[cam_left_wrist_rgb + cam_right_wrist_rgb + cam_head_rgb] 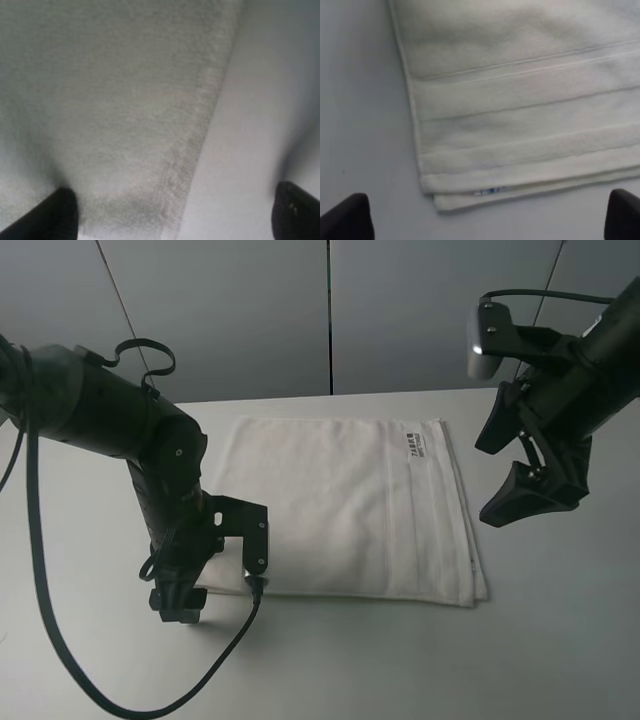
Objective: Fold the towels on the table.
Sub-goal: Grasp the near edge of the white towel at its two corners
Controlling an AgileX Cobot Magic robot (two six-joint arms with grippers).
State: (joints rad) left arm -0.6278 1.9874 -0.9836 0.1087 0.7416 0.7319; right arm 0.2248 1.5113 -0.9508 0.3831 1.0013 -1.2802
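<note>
The white towel (345, 505) lies flat on the white table (560, 640), folded in layers, with its woven border band (430, 510) and printed label (416, 443) toward the right. My left gripper (215, 595) is open, low at the towel's near-left corner. In the left wrist view that corner (110, 100) lies between the spread fingers (50, 215). My right gripper (505, 475) is open and empty, raised above the table just right of the towel. The right wrist view shows the layered towel corner (520, 100) with a small edge tag (490, 190).
A grey panelled wall (330, 310) stands behind the table. The left arm's black cable (60, 640) loops over the near-left tabletop. Bare table shows to the right of the towel and in front of it.
</note>
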